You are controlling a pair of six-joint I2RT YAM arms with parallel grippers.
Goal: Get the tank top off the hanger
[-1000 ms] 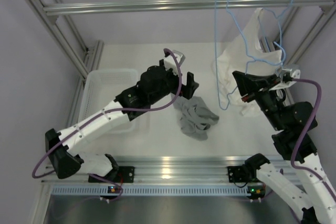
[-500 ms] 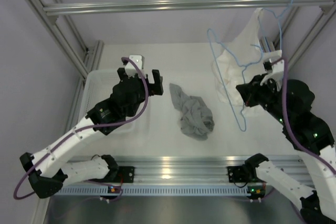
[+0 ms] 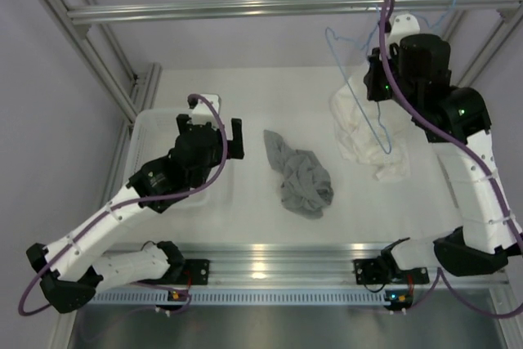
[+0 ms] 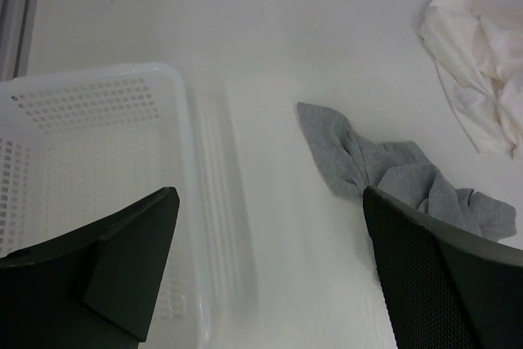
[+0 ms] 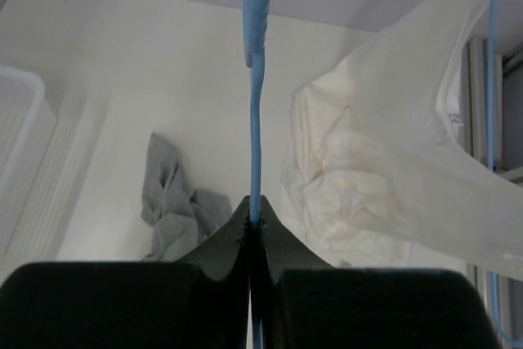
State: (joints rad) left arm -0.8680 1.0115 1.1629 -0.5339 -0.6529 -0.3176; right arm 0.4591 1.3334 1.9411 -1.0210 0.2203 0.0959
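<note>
The grey tank top [image 3: 299, 179] lies crumpled on the white table, free of any hanger. It also shows in the left wrist view [image 4: 392, 171] and the right wrist view [image 5: 170, 202]. My right gripper [image 3: 378, 79] is shut on the bare light-blue wire hanger [image 3: 365, 87] and holds it high near the top rail. The wire [image 5: 256, 120] runs straight up from the closed fingertips of the right gripper [image 5: 255, 220]. My left gripper [image 3: 211, 126] is open and empty, above the table between the basket and the tank top, and also shows in its wrist view [image 4: 268, 202].
A white garment [image 3: 364, 132] hangs on a second blue hanger [image 3: 445, 6] from the metal rail [image 3: 245, 9], with its lower part heaped on the table at the right. A white perforated basket [image 3: 155, 132] stands at the left. Frame posts run along both sides.
My right arm has moved the bare hanger towards the rail. My left gripper drew back left from the tank top, then stayed almost still.
</note>
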